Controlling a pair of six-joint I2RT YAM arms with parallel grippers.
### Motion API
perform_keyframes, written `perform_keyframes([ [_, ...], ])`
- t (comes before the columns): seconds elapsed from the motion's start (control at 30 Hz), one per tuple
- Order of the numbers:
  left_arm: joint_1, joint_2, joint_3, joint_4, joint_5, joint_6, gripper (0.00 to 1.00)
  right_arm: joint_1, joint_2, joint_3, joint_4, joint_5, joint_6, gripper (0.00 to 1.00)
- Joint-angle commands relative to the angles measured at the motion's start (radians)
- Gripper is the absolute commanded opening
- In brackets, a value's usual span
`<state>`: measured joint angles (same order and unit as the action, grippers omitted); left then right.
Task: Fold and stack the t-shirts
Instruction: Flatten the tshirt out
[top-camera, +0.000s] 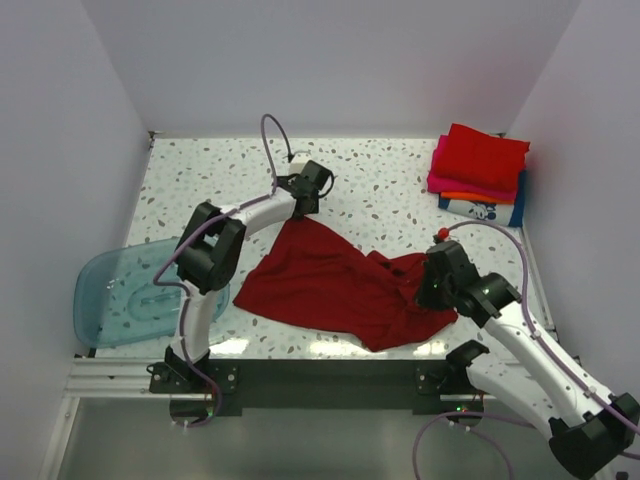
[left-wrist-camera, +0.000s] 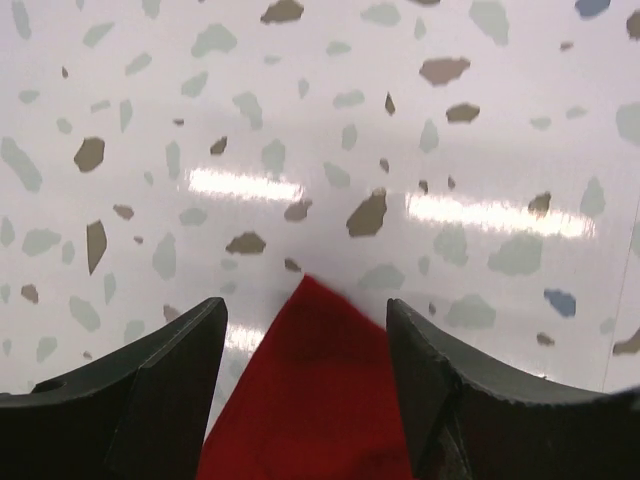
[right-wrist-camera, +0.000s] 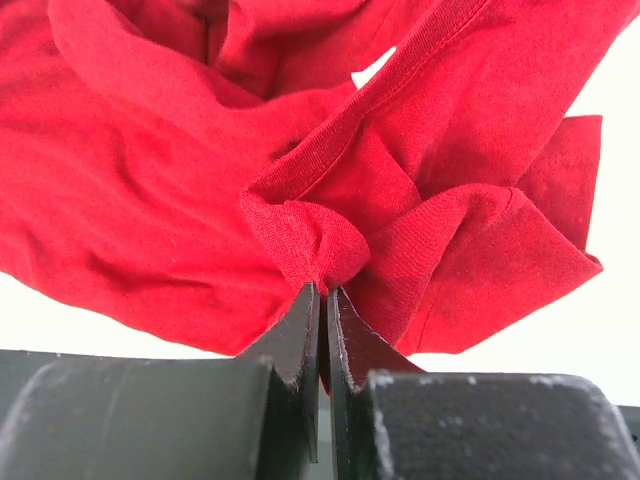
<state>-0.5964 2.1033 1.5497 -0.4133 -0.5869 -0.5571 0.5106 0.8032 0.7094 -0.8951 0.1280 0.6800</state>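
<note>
A plain dark red t-shirt (top-camera: 325, 285) lies crumpled and partly spread on the speckled table. My left gripper (top-camera: 308, 200) is open over the shirt's far corner. In the left wrist view the jaws (left-wrist-camera: 305, 310) stand apart on either side of that pointed corner (left-wrist-camera: 320, 400) and do not pinch it. My right gripper (top-camera: 432, 285) is shut on a bunched fold at the shirt's right side. The right wrist view shows it (right-wrist-camera: 323, 292) clamped on the fold (right-wrist-camera: 305, 240). A stack of folded shirts (top-camera: 480, 165), bright red on top, then magenta, orange and white-and-blue printed, sits at the back right.
A translucent blue plastic tub (top-camera: 125, 295) lies at the table's left front edge, beside the left arm's base. White walls close in the table on the left, back and right. The folded stack stands against the right wall.
</note>
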Motion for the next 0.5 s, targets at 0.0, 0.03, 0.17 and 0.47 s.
perform_keyframes([
  [0.0, 0.020, 0.070, 0.116, 0.015, -0.042, 0.022, 0.69, 0.008, -0.039, -0.025, -0.054, -0.030, 0.035, 0.00],
  [0.03, 0.020, 0.102, 0.131, 0.007, -0.044, 0.026, 0.69, 0.009, -0.044, -0.031, -0.059, -0.030, 0.035, 0.00],
  [0.17, 0.030, 0.153, 0.185, -0.015, -0.042, 0.023, 0.65, 0.009, -0.059, -0.041, -0.074, -0.033, 0.035, 0.00],
  [0.47, 0.033, 0.127, 0.098, 0.011, -0.005, -0.009, 0.59, 0.011, -0.053, -0.034, -0.070, -0.027, 0.035, 0.00],
])
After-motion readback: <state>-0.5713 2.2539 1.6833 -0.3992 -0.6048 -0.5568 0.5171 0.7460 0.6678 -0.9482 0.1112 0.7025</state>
